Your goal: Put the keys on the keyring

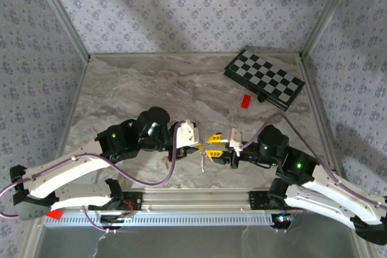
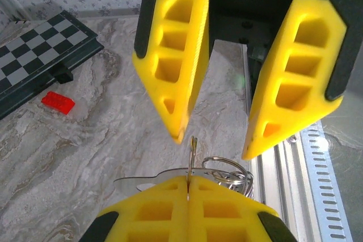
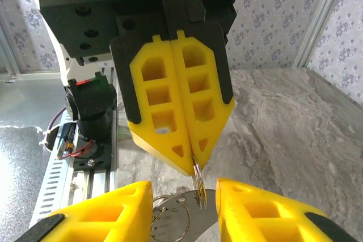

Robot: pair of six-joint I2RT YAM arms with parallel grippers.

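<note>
We have the left gripper clamped shut on the edge of the keyring, holding it upright over the near part of the marble table. A key and looped rings lie just beside its tips. The right gripper faces it with jaws apart, straddling the ring and gripping nothing we can make out. To do this well, we judge the left pinch must hold steady while the right fingers close in slowly and square to the ring, so it doesn't twist out.
</note>
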